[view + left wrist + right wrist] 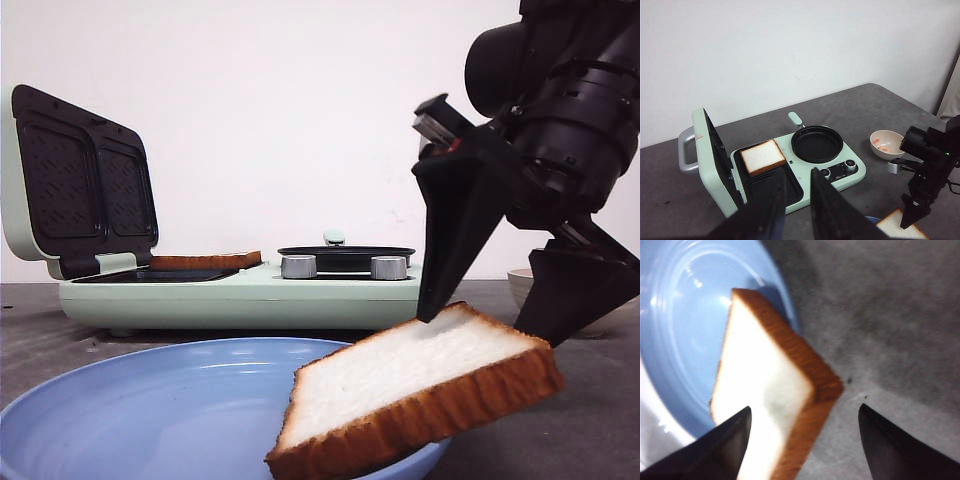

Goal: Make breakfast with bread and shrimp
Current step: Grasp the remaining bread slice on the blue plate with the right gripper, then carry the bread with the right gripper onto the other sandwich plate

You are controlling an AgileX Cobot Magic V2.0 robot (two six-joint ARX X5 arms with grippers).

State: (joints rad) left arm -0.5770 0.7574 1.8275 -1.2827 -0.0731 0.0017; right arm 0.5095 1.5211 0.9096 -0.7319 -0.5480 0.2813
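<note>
Front view: the right gripper has its jaws spread wide over a slice of bread, which lies tilted on the rim of the blue plate. One fingertip touches its top face and the other stands clear beyond the crust, likely positioned to grasp.

Left wrist view: the left gripper hangs with jaws slightly parted and empty. Beyond them a second slice lies in the open sandwich maker, and a shrimp bowl stands on the worktop.

Right wrist view: the bread sits between the jaws, nearer one side.

No legible writing anywhere.

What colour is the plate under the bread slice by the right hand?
Light blue. The plate shows best in the front view, with the bread slice tilted over its rim.
</note>
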